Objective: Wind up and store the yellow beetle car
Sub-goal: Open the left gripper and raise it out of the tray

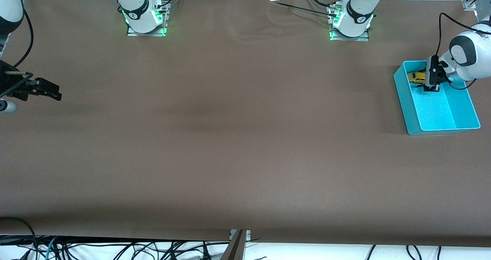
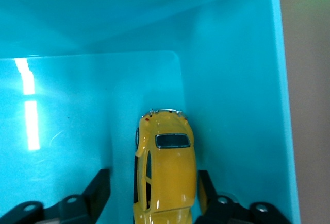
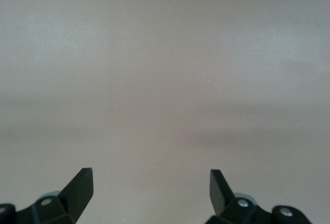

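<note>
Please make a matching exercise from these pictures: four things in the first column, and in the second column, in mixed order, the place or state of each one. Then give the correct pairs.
Column 1
1. yellow beetle car
2. cyan bin
3. left gripper
4. right gripper

Column 2
A. open over bare table, at the right arm's end
B. on the table at the left arm's end
C. lying on the bin's floor, close to one wall
D. open inside the bin, one finger on each side of the car

Pairs: 1-C, 2-B, 3-D, 4-A
</note>
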